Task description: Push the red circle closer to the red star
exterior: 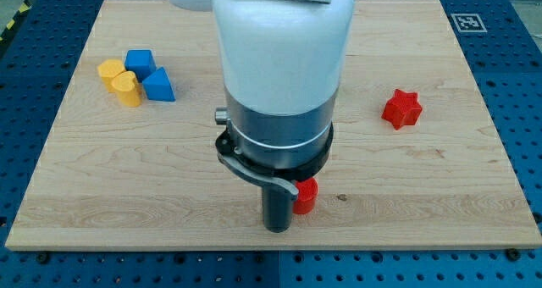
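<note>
Six blocks on the surface (76, 195): four in a cluster at far left, two red ones to the right.
Far-left cluster: a yellow block (109, 70) of unclear shape and a yellow heart (128, 89), touching; just right of them a blue block (140, 63), shape hard to read, and a blue triangle-like block (157, 85).
Arm: the large white and grey body fills the centre and hides much of the middle of the surface.
My tip (278, 227): at the near centre, immediately left of the red circle, apparently touching it.
Jaws: none on this rig; it ends in a plain rod, so there is nothing to spread or pinch.
Red circle (306, 196): near centre, partly hidden behind the rod.
Red star (400, 108): farther away and well to the right, standing alone.
Progress: the two reds are well apart, so the task looks barely begun.
Left to do: I judge a push rightward and away is needed.
</note>
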Tool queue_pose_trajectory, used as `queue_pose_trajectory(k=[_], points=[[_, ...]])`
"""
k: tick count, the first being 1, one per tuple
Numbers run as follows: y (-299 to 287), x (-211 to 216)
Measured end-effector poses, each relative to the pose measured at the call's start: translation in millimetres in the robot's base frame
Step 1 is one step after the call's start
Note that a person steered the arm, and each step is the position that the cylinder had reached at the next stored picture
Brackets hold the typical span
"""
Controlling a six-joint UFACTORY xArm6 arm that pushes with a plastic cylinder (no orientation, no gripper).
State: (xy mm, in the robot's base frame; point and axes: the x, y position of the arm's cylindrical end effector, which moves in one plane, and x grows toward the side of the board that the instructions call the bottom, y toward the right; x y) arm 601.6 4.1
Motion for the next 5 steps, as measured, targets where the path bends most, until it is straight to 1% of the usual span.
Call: queue_pose_trajectory(k=[2,5], points=[[37.2,-24.8],[75.8,-78.3]])
